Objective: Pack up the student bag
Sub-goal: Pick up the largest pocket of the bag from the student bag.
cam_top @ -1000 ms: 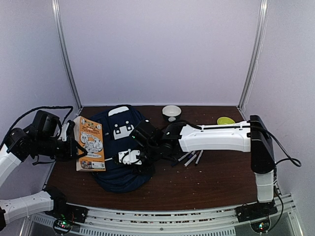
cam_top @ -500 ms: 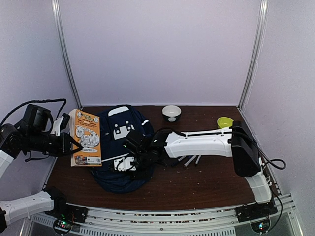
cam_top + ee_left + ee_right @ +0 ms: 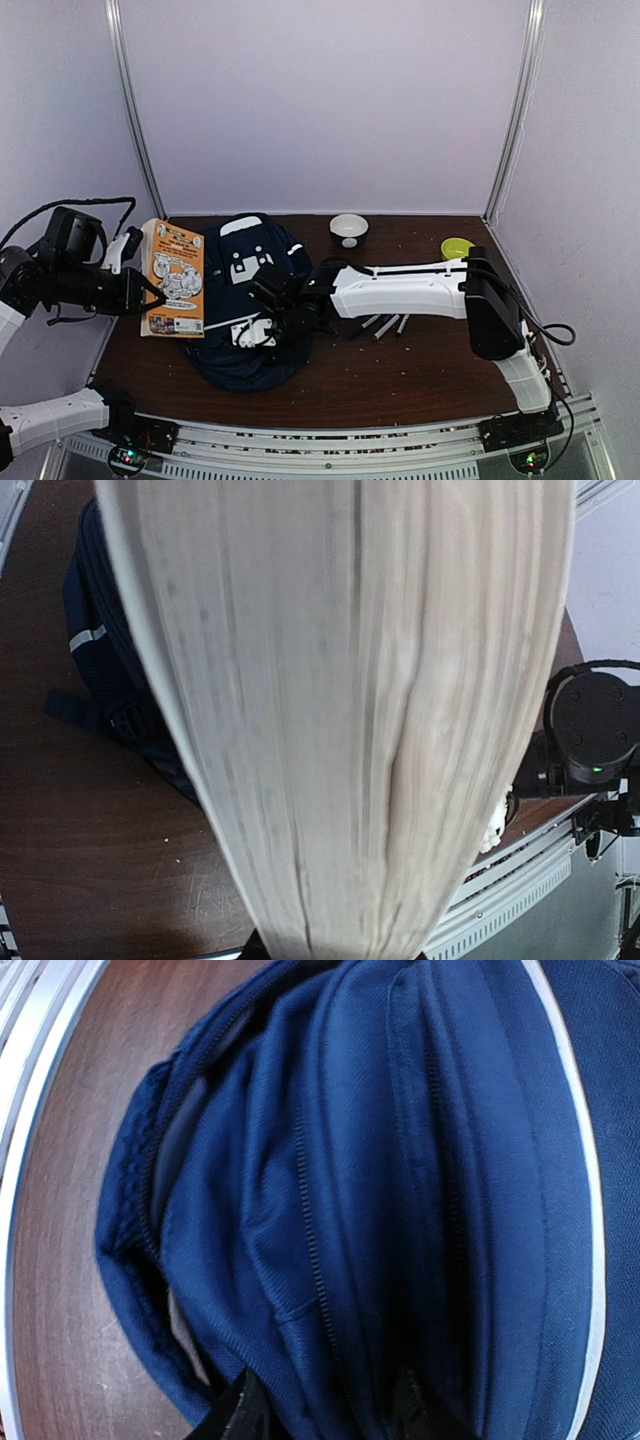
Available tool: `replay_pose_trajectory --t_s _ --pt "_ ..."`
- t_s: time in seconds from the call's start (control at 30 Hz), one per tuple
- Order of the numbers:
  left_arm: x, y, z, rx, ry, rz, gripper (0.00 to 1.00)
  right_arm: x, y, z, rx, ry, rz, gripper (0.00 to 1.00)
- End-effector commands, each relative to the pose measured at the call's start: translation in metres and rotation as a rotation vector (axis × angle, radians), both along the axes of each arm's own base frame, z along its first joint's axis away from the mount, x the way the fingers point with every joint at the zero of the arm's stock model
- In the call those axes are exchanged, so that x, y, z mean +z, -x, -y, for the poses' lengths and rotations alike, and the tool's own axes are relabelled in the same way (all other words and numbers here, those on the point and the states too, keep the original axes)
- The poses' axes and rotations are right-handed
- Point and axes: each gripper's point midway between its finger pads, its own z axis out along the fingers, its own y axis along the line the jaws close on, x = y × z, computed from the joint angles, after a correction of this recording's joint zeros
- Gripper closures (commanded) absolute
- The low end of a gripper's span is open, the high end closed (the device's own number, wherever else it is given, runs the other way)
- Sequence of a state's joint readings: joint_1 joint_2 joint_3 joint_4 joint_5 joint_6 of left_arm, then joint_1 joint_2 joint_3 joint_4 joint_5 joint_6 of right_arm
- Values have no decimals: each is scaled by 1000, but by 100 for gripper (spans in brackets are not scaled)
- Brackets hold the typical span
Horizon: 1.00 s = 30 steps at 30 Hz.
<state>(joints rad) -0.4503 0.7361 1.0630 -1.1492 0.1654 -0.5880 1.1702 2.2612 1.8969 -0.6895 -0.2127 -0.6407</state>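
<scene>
— What's on the table?
— Mostly the navy bag, lying flat right under the right gripper. Its fingertips stand apart, pressed into the cloth with a fold between them. Whether they pinch it, I cannot tell.
— And the left gripper?
— Clamped on an orange book, held tilted up just left of the bag. Its page edges fill the left wrist view.
— Smaller things?
— A white bowl beyond the right fingers, toward the back wall. A green dish well off to their right. Some pens near them on the right, beside the white arm.
</scene>
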Motion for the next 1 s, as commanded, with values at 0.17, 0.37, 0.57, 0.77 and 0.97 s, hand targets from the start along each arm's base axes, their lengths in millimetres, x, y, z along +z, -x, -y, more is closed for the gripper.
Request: replay_pose_trajectory --t_s 0.17,0.37,0.57,0.77,0.97 --pt "40 -3 -3 -27 -3 114 100 7 -30 2 -92 -31 -30 61" --pt "43 -1 -3 -38 -2 120 100 -9 -14 4 -49 -1 -110 58" --pt "46 0 5 -92 10 127 100 4 -30 -3 -123 -39 -89 89" --pt "52 6 18 -168 55 123 100 103 -74 -11 -232 -256 -58 100" --pt "69 34 46 -350 227 146 100 184 -109 -7 -341 -446 -8 100"
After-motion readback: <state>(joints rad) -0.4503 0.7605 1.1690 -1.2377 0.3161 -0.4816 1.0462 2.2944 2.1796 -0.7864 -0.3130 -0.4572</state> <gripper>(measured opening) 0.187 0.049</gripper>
